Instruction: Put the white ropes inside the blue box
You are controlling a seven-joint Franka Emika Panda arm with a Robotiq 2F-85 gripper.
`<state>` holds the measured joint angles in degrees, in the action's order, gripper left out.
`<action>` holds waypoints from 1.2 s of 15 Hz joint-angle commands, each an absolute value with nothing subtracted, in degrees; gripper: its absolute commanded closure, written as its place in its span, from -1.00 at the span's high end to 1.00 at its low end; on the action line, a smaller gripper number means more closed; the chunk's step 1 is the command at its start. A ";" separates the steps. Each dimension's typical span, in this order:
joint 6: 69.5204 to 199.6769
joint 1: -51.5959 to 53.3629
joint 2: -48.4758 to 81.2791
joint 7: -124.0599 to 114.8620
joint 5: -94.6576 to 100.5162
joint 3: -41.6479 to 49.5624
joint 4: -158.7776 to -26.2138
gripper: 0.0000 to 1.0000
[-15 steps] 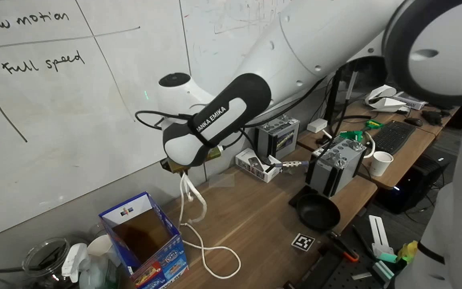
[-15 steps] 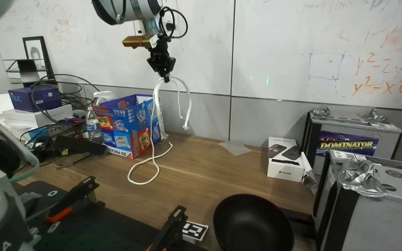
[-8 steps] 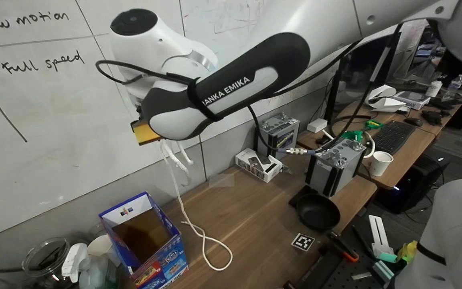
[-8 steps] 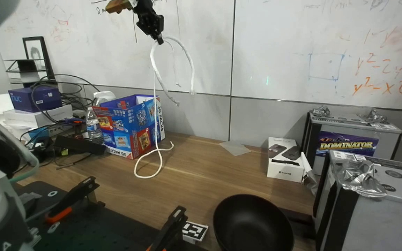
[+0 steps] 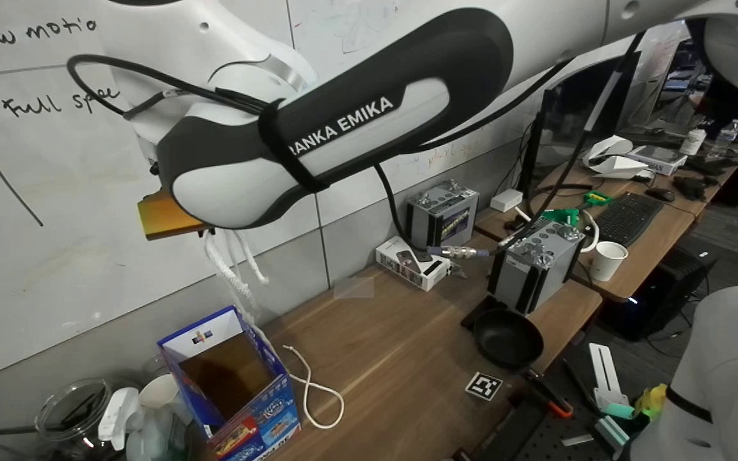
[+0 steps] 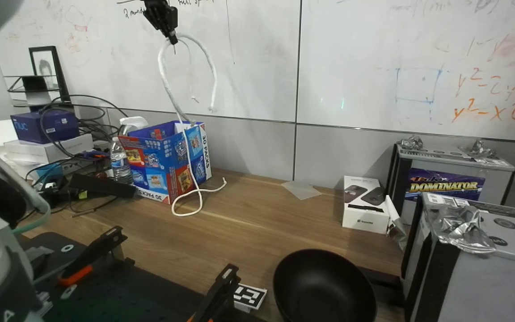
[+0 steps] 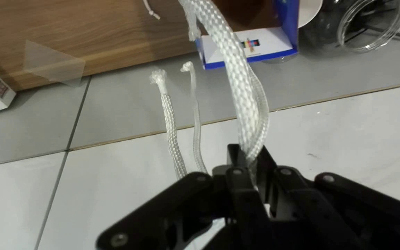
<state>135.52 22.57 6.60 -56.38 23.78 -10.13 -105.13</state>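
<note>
My gripper [image 7: 250,156] is shut on the white ropes [image 7: 236,76], pinched between its fingertips in the wrist view. In an exterior view the gripper [image 6: 173,40] is high above the blue box [image 6: 154,156], and the ropes [image 6: 164,74] hang from it. The thick rope's lower end overlaps the box's right rim; I cannot tell if it touches. A thin rope hangs down the box's outside and ends in a loop on the table [image 6: 257,219]. In an exterior view the arm hides the gripper, and the open box [image 5: 273,416] looks empty inside.
A whiteboard [image 6: 373,67] stands close behind the table. A spray bottle [image 5: 141,426] and a clear jar [image 5: 74,410] stand beside the box. A black pan [image 5: 508,338], grey metal boxes [image 5: 535,262] and a white phone box [image 6: 365,205] are on the other side.
The gripper has risen and moved over toward the box with the ropes in it. The thick rope end is now at the box's rim, and the thin rope's loop has slid closer to the box.
</note>
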 commanded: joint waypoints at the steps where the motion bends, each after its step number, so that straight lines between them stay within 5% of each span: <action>1: 135.61 22.62 8.75 -56.22 19.90 -13.26 -102.11 -0.97; 18: 138.79 23.90 19.53 -45.93 -0.74 -17.61 -98.23 -0.97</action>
<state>137.58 24.04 16.57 -49.99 3.75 -17.11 -101.03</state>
